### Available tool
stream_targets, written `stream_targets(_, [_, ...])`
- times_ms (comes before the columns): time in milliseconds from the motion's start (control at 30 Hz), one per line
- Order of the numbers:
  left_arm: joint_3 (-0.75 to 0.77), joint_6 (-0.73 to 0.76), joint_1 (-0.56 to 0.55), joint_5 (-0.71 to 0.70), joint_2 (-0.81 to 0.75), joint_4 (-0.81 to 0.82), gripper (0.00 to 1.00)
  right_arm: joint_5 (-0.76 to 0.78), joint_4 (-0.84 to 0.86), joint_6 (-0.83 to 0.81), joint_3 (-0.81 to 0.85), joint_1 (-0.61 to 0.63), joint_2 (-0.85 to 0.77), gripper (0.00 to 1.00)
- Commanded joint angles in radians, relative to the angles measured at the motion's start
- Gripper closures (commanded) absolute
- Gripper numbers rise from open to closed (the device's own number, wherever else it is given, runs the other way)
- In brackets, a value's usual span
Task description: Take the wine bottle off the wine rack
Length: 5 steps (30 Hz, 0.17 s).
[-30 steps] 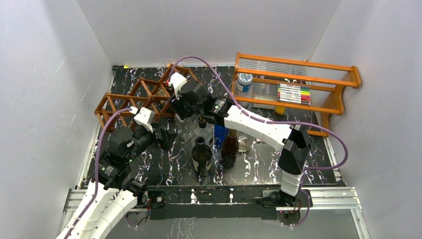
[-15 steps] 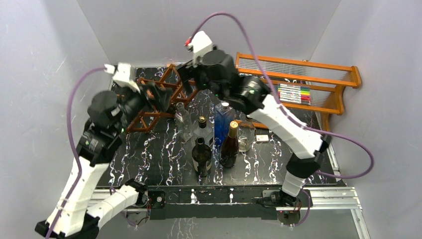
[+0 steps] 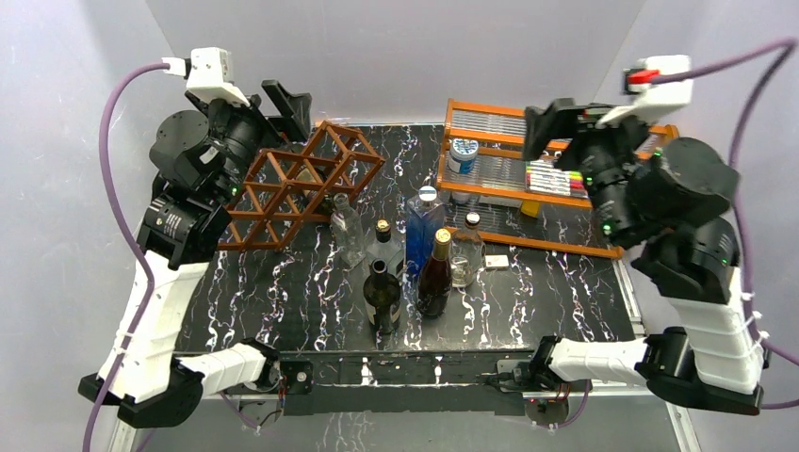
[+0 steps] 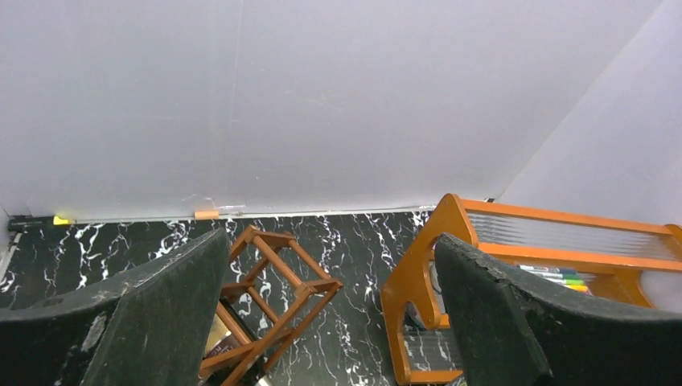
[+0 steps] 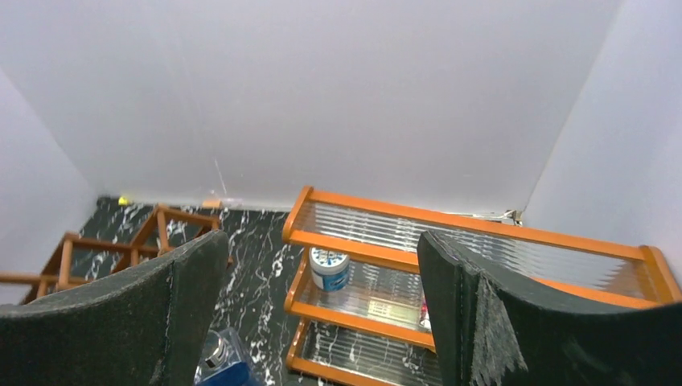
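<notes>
Both arms have swung away, left hand [image 3: 290, 105] and right hand [image 3: 549, 127] gaping empty; the wine bottle [image 3: 347, 226] lies in the wine rack [image 3: 301, 179], probably heavy, slick glass best taken by its neck.

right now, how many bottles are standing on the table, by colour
clear bottles: 3
blue bottle: 1
brown bottle: 1
dark bottle: 1
total: 6
</notes>
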Motion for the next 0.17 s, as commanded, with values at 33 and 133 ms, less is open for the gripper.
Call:
stream_targets(33, [0.024, 0.038, -0.003, -0.033, -0.024, 0.032, 0.02, 0.082, 0.079, -0.017, -0.052, 0.0, -0.019, 0.02])
stream_targets(133, [0.006, 0.033, -0.002, -0.03, -0.034, 0.033, 0.02, 0.009, 0.125, -0.024, -0.138, 0.001, -0.076, 0.02])
